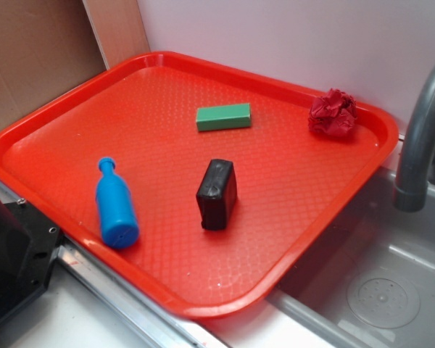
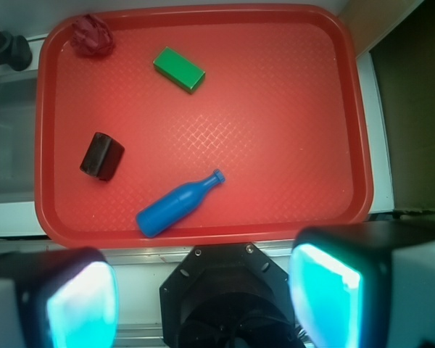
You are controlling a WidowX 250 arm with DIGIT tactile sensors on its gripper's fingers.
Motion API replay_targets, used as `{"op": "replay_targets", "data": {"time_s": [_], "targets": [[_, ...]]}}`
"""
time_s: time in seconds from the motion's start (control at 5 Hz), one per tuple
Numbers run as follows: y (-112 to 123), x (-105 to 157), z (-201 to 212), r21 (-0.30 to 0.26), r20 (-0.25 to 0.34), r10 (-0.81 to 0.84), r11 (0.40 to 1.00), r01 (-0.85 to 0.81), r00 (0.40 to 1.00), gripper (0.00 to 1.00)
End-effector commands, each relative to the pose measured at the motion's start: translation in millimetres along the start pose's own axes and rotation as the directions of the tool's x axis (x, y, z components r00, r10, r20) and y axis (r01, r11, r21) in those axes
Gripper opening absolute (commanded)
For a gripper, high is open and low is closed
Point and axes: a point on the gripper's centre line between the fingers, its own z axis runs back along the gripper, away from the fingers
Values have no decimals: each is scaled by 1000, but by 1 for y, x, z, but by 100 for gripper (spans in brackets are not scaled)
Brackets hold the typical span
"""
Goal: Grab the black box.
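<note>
The black box [image 1: 217, 193] is a small glossy block lying near the middle of the red tray [image 1: 51, 138]. From the wrist camera the black box [image 2: 101, 156] shows at the tray's left side. My gripper [image 2: 203, 301] hangs high above the robot's base, off the near edge of the red tray [image 2: 351, 109]. It is open, its two cyan pads [image 2: 326, 290] wide apart with nothing between them. The gripper does not show in the exterior view.
A blue bottle [image 1: 115, 205] lies on its side near the tray's front edge, a green block [image 1: 223, 117] further back, and a crumpled red cloth [image 1: 333, 113] in the far right corner. A grey faucet [image 1: 420, 138] and sink [image 1: 377, 290] stand right of the tray. The robot's black base [image 2: 228, 297] sits below the gripper.
</note>
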Motion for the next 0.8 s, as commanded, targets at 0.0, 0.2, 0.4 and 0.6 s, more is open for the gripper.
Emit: {"op": "replay_targets", "data": {"time_s": [0.0,0.2,0.4,0.6], "targets": [[0,0,0,0,0,0,1000,0,1000,100],[-29,9,-34,-41,-16,255,966,-255,967,100],[-51,34,-38,-53,-37,490,869,-491,871,100],[-51,34,-38,-53,-37,490,869,-491,871,100]]}}
